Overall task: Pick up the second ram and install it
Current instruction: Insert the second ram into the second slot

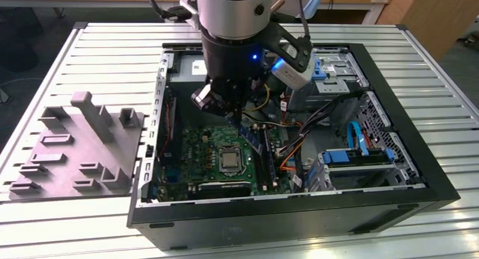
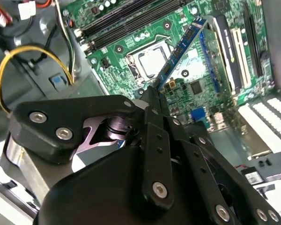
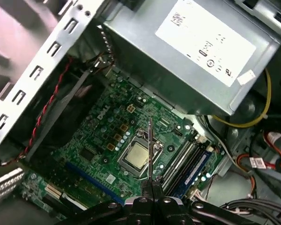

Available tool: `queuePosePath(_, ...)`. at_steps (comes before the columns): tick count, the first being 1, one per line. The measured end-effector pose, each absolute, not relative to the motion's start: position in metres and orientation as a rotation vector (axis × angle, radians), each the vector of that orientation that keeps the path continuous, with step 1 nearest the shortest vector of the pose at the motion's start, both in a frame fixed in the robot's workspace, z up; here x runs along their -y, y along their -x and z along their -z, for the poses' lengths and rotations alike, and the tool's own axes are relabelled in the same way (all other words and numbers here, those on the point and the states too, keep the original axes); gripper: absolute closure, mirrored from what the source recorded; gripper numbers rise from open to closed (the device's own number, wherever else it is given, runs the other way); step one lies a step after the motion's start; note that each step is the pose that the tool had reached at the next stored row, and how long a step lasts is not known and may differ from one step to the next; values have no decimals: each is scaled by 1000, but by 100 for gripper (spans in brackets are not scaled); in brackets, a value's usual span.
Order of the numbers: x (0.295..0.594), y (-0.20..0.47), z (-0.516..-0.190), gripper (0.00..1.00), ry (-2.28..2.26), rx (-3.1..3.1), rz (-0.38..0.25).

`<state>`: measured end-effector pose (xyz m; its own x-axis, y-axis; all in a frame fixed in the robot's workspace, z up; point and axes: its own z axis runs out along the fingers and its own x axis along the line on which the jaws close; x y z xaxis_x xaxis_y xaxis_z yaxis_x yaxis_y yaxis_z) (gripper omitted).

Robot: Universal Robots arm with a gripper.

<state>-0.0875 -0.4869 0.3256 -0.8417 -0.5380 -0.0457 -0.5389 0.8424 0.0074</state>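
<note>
The open black metal computer case (image 1: 299,214) lies flat with its green motherboard (image 1: 202,152) facing up, and the arm's black gripper (image 2: 155,91) hangs inside it. It's clamped on one end of the second ram (image 2: 180,51), a thin bluish-green stick with black chips. The stick is held up over the board near the silver processor socket (image 3: 136,156), not in a slot.

- The second ram (image 2: 182,51) is showing only its free length in the second wrist view; its gripped end is hiding between the closed fingertips of the gripper (image 2: 155,91).
- In the first wrist view the second ram (image 3: 150,150) is appearing edge-on, a thin line.
- The arm (image 1: 232,35) is running off the exterior view's top edge and covering part of the computer case (image 1: 284,217) interior.
- The gripper's body is blocking little of the motherboard (image 2: 145,36).
</note>
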Motion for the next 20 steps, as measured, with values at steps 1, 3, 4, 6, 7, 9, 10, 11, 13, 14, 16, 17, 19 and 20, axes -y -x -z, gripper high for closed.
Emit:
queuePosePath(1, 487, 88, -325, 89, 843, -2983, -30)
queuePosePath(3, 487, 88, -325, 89, 789, -2997, -29)
queuePosePath(4, 487, 87, -325, 89, 761, -3004, -28)
queuePosePath(6, 487, 88, -325, 89, 707, -3017, -27)
queuePosePath(7, 487, 88, -324, 89, 679, -3023, -27)
queuePosePath(9, 487, 88, -324, 89, 625, -3035, -25)
queuePosePath(10, 487, 87, -324, 89, 597, -3040, -25)
queuePosePath(11, 487, 88, -324, 89, 570, -3045, -24)
queuePosePath(13, 487, 88, -323, 89, 513, -3055, -23)
queuePosePath(14, 487, 88, -323, 89, 485, -3059, -22)
queuePosePath(16, 487, 87, -322, 89, 430, -3067, -21)
queuePosePath(17, 487, 88, -322, 89, 402, -3071, -21)
queuePosePath(19, 487, 88, -322, 89, 346, -3078, -19)
queuePosePath(20, 487, 88, -321, 89, 317, -3081, -19)
